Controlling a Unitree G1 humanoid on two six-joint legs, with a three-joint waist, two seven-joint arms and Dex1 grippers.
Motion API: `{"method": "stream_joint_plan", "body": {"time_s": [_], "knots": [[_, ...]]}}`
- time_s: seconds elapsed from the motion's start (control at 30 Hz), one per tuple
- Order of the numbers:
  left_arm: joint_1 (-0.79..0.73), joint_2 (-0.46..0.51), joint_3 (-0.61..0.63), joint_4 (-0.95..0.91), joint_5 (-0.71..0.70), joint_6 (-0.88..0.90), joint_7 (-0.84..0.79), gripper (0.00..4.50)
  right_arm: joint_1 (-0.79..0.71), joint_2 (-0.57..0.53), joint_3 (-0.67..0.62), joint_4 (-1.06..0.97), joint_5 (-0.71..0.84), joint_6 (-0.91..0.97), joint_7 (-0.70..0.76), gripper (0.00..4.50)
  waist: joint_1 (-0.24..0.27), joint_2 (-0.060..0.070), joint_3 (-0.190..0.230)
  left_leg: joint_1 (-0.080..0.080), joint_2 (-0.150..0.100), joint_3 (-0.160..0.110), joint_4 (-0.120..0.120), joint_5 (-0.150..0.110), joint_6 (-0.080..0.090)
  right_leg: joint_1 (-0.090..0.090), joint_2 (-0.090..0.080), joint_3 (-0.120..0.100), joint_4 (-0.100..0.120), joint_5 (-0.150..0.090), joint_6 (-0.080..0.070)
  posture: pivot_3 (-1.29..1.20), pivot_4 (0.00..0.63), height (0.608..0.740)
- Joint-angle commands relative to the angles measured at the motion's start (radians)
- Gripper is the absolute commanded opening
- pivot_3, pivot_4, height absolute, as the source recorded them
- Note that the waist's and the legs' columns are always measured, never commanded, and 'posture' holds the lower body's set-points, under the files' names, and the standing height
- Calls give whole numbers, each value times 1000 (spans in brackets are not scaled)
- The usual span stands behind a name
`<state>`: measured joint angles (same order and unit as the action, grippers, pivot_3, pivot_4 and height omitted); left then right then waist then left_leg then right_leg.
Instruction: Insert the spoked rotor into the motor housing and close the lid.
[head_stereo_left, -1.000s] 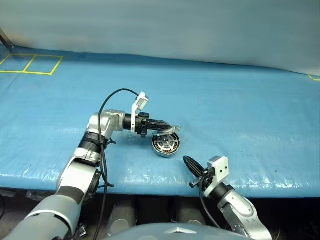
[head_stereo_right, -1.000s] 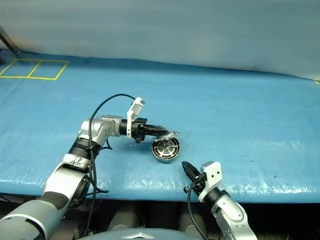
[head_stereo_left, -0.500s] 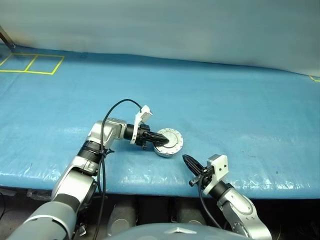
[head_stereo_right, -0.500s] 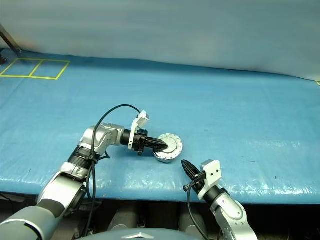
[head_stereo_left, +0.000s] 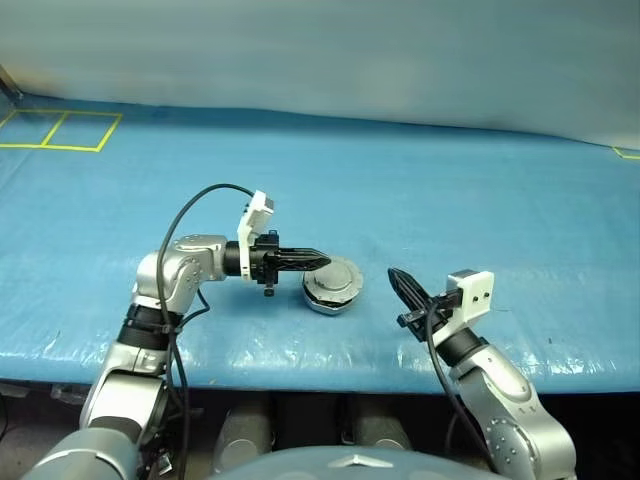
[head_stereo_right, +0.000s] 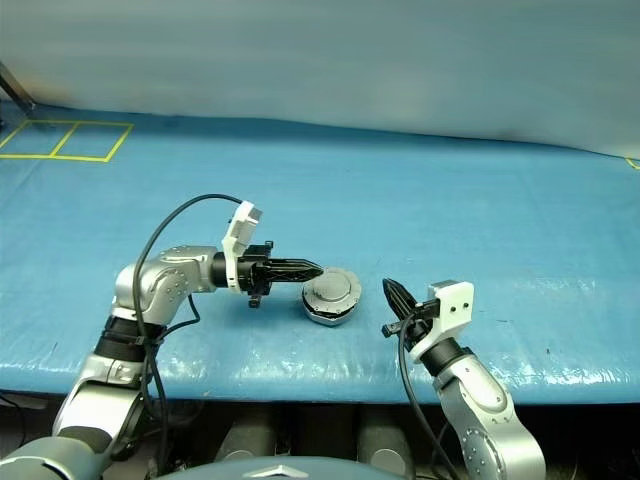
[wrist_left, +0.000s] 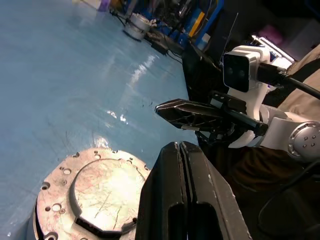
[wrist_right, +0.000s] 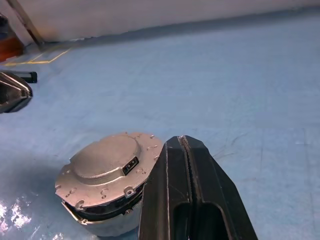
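Observation:
The motor housing (head_stereo_left: 328, 300) sits on the blue table, and the grey lid (head_stereo_left: 335, 276) lies down over it, plain face up. Seen from the right wrist, the lid (wrist_right: 102, 162) rests slightly tilted, with a dark band showing under its rim. The spoked rotor is hidden beneath the lid. My left gripper (head_stereo_left: 322, 262) is shut and empty, pointing level at the lid's left edge from just above it. My right gripper (head_stereo_left: 393, 274) is shut and empty, a short way to the right of the housing. In the left wrist view the lid (wrist_left: 100, 185) lies below my fingertips (wrist_left: 172, 150).
A blue tarp (head_stereo_left: 480, 210) covers the table, and its front edge runs just below the housing. Yellow tape squares (head_stereo_left: 60, 130) mark the far left corner. A black cable (head_stereo_left: 190, 215) loops over my left arm.
The lid, tilted up a second ago with the housing's inside showing, now lies flat on the housing. My left gripper drew back to the left. My right gripper rose and moved forward.

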<state>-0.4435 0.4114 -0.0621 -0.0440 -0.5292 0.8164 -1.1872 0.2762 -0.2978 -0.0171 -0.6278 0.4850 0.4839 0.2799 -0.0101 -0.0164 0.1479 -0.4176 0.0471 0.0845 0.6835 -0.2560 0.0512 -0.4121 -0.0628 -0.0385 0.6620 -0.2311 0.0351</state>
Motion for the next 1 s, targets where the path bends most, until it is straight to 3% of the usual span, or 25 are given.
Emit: {"method": "stream_joint_plan", "body": {"time_s": [0.03,0.17,0.43,0.67,1.0], "knots": [[120,13,20,-153,38,-139,84,0,-88,-66,44,-51,-45,102,-14,552,-1,0,0,0,0,1,0,0,0,0,0,0,0,0,0,0,150,740],[285,-57,63,-253,77,-294,247,0,-199,-119,97,-36,-64,176,10,1858,5,0,0,0,0,1,0,0,0,0,-1,0,0,0,0,0,150,740],[559,-149,19,-316,254,-696,432,0,-424,-197,167,99,-59,236,168,4476,13,0,0,0,-1,2,0,-1,1,0,-2,-1,-2,0,0,0,150,740],[685,-179,-2,-293,255,-802,487,0,-533,-231,246,235,-126,201,282,4476,14,0,0,0,0,2,-1,-1,2,-1,-3,-2,-2,0,-1,0,150,740],[718,-159,-31,-269,248,-800,493,0,-532,-245,314,246,-178,182,377,4476,13,0,0,0,0,2,0,-2,2,-3,-3,-3,-3,0,0,0,150,740]]}}
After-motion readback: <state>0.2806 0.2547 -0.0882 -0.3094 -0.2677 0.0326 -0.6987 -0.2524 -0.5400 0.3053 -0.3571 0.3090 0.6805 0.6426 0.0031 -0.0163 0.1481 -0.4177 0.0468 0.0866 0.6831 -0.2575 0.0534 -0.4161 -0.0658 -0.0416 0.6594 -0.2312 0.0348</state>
